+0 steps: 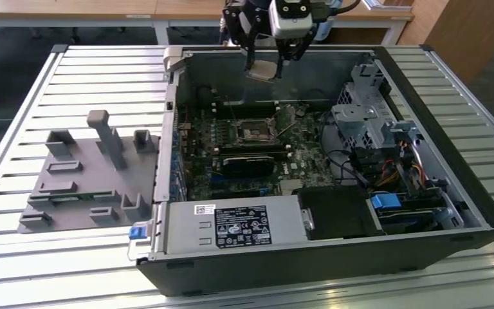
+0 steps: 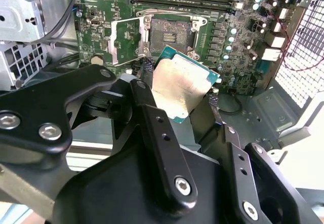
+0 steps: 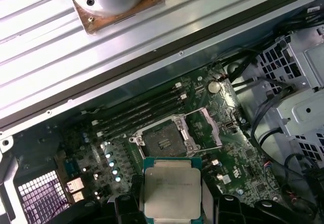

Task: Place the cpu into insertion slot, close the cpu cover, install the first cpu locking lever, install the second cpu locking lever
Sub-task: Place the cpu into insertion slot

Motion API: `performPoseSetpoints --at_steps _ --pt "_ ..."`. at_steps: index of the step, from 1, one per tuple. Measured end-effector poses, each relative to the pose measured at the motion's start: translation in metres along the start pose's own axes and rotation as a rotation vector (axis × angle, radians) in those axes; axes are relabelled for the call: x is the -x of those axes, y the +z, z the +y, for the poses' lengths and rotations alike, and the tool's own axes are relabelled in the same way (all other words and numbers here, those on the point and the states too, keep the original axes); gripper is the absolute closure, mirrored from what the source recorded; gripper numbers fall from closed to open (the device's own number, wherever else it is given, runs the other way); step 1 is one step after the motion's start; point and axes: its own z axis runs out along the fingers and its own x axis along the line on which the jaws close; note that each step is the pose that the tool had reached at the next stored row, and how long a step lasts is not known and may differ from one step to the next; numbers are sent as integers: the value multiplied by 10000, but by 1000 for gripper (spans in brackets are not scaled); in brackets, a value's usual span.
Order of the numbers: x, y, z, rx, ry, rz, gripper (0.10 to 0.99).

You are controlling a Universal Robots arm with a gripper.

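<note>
My gripper (image 1: 264, 64) hangs over the far wall of the open computer case (image 1: 453, 193), shut on the cpu (image 1: 262, 69), a pale silvery square chip. In both wrist views the cpu (image 2: 179, 84) (image 3: 172, 191) sits between the black fingers (image 2: 144, 100), well above the green board. The insertion slot (image 1: 254, 131) (image 2: 168, 31) (image 3: 162, 143) lies bare with its dark centre showing. The cpu cover (image 2: 124, 41) (image 3: 205, 127), a silvery frame, stands swung open beside the slot. The locking levers are thin but can be told apart from the cover.
A long black block (image 1: 251, 161) lies just in front of the slot. Memory slots (image 3: 142, 110) run along its other side. A metal drive cage (image 1: 367, 122) and cables (image 1: 401, 170) fill the exterior view's right of the case. A grey fixture (image 1: 92, 167) stands on the slatted table.
</note>
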Motion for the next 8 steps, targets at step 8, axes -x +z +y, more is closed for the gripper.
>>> performPoseSetpoints --at_steps 8 --pt "0 0 0 6 340 -30 549"
